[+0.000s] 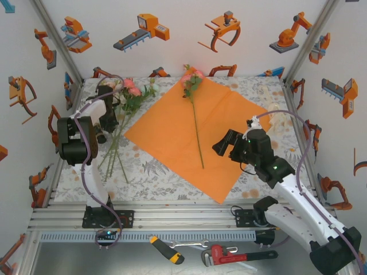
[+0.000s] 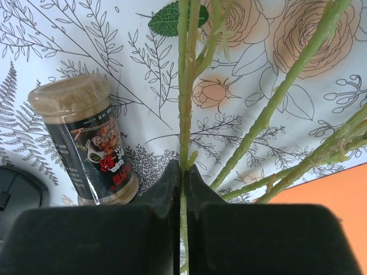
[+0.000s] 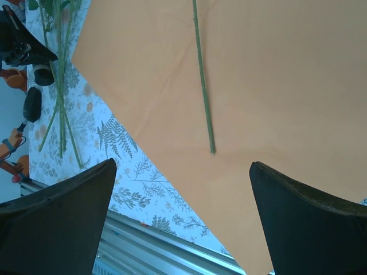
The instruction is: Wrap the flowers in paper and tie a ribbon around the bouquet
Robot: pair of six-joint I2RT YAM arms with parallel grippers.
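L claw (image 2: pixel 182 172) clenched on flower stem (image 2: pixel 184 103); R claw (image 3: pixel 182 166) released, over orange paper (image 3: pixel 275 86)

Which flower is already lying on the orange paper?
The lone pink rose, whose stem runs down the middle of the paper. The other flowers lie bunched on the tablecloth, beside the sheet's left corner.
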